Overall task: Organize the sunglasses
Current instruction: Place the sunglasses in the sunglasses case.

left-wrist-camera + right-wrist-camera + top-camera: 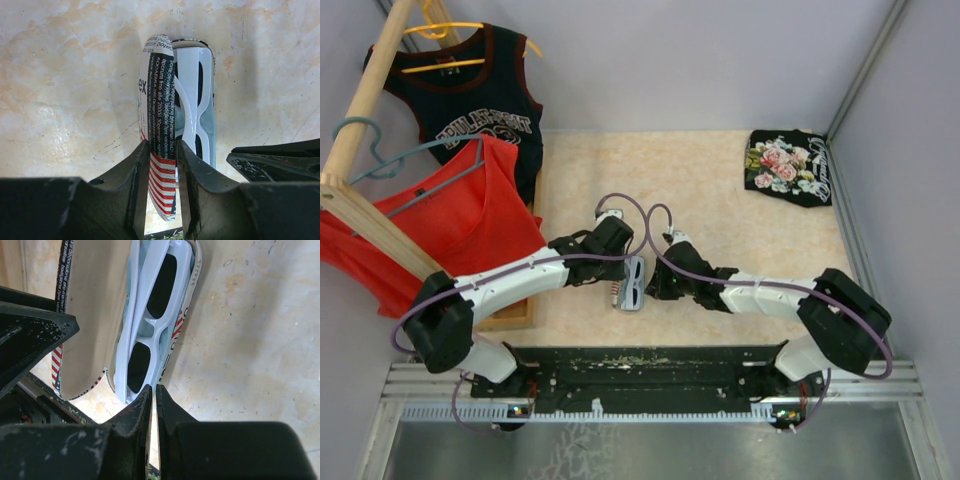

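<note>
While my left claw [163, 150] grips the flag-print lid [156, 80], the sunglasses [192, 100] lie in the open case [633, 283] mid-worktop [720, 190]; my right claw [152, 390] is clenched, empty, just to the right of them.

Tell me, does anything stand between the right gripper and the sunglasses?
Nothing visible does. The sunglasses lie uncovered in the open flag-print case, whose lid the left gripper holds aside; the right gripper is just to the right of them.
</note>
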Robot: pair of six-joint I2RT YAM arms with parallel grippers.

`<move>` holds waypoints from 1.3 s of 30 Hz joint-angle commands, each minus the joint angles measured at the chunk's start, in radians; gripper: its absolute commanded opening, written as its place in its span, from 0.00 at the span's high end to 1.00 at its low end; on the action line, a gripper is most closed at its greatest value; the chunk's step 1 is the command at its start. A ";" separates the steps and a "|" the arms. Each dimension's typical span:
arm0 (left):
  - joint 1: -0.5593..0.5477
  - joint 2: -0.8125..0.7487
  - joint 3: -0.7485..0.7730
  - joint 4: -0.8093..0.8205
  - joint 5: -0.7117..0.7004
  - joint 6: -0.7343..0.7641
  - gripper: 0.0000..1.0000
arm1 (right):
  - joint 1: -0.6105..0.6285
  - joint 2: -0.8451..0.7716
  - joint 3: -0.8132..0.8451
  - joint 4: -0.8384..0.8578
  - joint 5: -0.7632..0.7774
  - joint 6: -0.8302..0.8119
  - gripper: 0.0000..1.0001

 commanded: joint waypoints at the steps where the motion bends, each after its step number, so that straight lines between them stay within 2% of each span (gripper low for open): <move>1: -0.006 -0.023 0.022 -0.007 -0.007 0.000 0.65 | 0.010 0.036 0.011 0.084 -0.053 -0.011 0.93; 27: -0.006 -0.027 0.021 -0.012 -0.011 -0.003 0.66 | 0.010 0.121 0.037 0.139 -0.098 -0.001 0.93; 39: -0.006 -0.028 0.019 -0.012 -0.014 -0.002 0.66 | 0.009 0.094 0.030 0.144 -0.098 0.004 0.93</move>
